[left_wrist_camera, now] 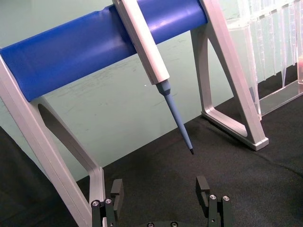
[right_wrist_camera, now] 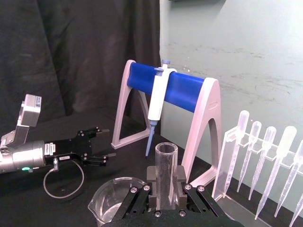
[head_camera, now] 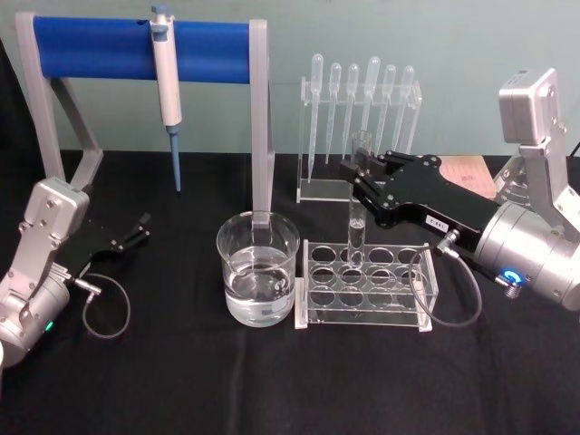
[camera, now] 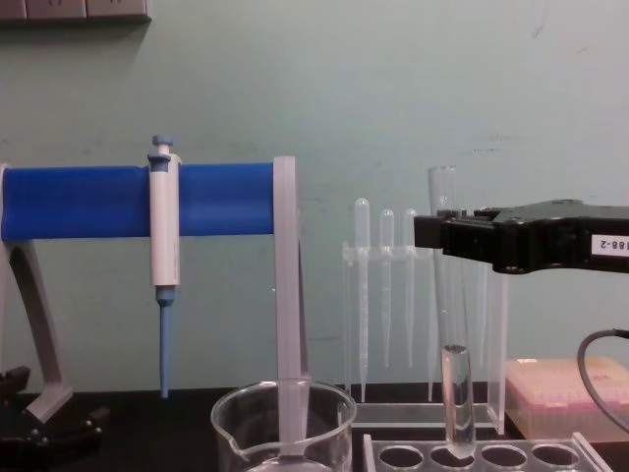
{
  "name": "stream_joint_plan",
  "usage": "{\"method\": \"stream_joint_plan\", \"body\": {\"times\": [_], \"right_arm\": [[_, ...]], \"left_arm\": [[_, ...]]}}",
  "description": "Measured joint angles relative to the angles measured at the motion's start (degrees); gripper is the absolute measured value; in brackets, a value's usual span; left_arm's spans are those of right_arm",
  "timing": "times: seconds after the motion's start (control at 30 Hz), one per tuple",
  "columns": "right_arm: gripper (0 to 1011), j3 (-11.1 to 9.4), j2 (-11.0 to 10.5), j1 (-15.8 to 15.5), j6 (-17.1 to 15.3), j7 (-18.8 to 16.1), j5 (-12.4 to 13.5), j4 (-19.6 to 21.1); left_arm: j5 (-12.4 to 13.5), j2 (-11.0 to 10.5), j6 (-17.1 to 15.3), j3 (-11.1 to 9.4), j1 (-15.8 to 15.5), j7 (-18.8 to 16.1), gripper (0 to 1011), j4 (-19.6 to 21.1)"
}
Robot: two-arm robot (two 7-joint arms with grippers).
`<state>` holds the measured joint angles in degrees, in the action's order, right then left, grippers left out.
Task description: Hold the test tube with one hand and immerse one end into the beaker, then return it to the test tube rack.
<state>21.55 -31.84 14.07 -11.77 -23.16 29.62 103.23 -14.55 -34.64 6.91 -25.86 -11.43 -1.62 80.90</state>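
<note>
Black cloth (head_camera: 181,390) covers the table, teal wall (head_camera: 453,54) behind. Clear test tube rack (head_camera: 362,320) sits mid-table.

- Test tube (head_camera: 356,227) stands upright over the rack's back row, with its rounded end down in a middle hole. Cannot tell if it is fully seated. The chest view shows some clear liquid in its lower part (camera: 456,393).
- Right gripper (head_camera: 358,178) reaches in from the rack's right side, above the rack top. Its fingers are pinched on the tube's upper part, just under the open rim. In the right wrist view, both black pads (right_wrist_camera: 180,182) press on the glass (right_wrist_camera: 165,165).
- Beaker (head_camera: 230,272) is just beside the rack's left end, upright, with clear liquid up to about half.
- Left gripper (head_camera: 140,228) is well left of the rack, beyond the beaker and low by the cloth. Its fingers are spread apart with nothing between them. The left wrist view shows the wide gap (left_wrist_camera: 159,189).
- Blue-barred stand (head_camera: 100,47) is behind and left of the rack, with a blue-and-white micropipette (head_camera: 167,86) hanging on the bar.
- Plastic pipettes (head_camera: 362,91) hang in a clear holder right behind the rack.
- Pink box (head_camera: 467,172) is behind the rack, to the right, partly hidden by the right gripper.
</note>
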Motion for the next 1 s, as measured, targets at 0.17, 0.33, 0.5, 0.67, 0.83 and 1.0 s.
{"method": "stream_joint_plan", "body": {"times": [0.17, 0.33, 0.5, 0.67, 0.83, 1.0], "right_arm": [[224, 0.00, -0.01, 0.00, 0.00, 0.00, 0.00, 0.00], [224, 0.00, 0.00, 0.00, 0.00, 0.00, 0.00, 0.00], [224, 0.00, 0.00, 0.00, 0.00, 0.00, 0.00, 0.00], [224, 0.00, 0.00, 0.00, 0.00, 0.00, 0.00, 0.00], [224, 0.00, 0.00, 0.00, 0.00, 0.00, 0.00, 0.00], [224, 0.00, 0.00, 0.00, 0.00, 0.00, 0.00, 0.00]], "left_arm": [[0.00, 0.00, 0.00, 0.00, 0.00, 0.00, 1000, 0.00], [0.00, 0.00, 0.00, 0.00, 0.00, 0.00, 1000, 0.00], [0.00, 0.00, 0.00, 0.00, 0.00, 0.00, 1000, 0.00], [0.00, 0.00, 0.00, 0.00, 0.00, 0.00, 1000, 0.00], [0.00, 0.00, 0.00, 0.00, 0.00, 0.00, 1000, 0.00], [0.00, 0.00, 0.00, 0.00, 0.00, 0.00, 1000, 0.00]]}}
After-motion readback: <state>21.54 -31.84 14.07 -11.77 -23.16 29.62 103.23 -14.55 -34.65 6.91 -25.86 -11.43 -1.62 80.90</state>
